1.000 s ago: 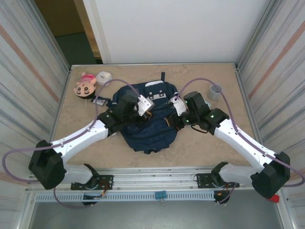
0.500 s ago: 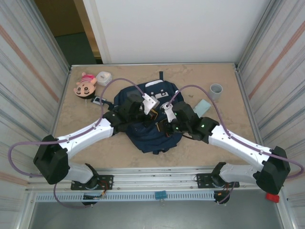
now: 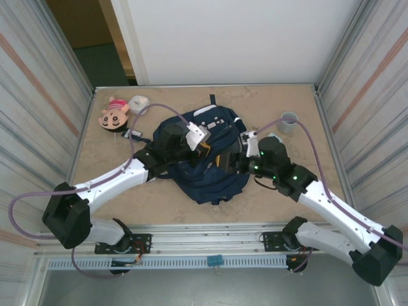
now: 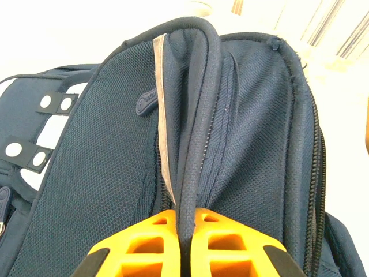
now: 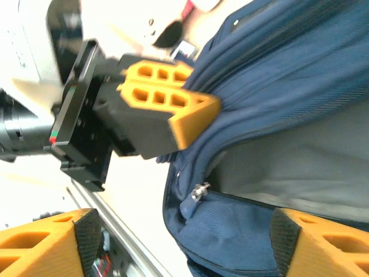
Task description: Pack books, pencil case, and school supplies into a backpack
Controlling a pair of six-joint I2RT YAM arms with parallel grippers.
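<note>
The navy backpack [image 3: 213, 175] lies mid-table with its mouth pulled open, showing grey lining [image 5: 300, 167]. My left gripper [image 3: 203, 144] is shut on the backpack's piped top edge [image 4: 190, 144], which runs between its orange fingers [image 4: 150, 242]. My right gripper [image 3: 240, 157] stands open at the backpack's right side, its fingers [image 5: 57, 242] wide apart astride the opening and a metal zipper pull [image 5: 200, 190]. A pale blue pad [image 3: 273, 136] peeks from behind the right arm. A small packet [image 3: 132, 134] lies left of the backpack. The books and pencil case are out of view.
A pink doll head [image 3: 113, 113] and a white round object [image 3: 139, 103] sit at the back left. A grey cup [image 3: 288, 122] stands at the back right. Metal walls close both sides of the table [image 3: 115, 204].
My right gripper has opened at the right side of the backpack. The left gripper kept its hold on the edge, and the backpack's mouth now gapes wider.
</note>
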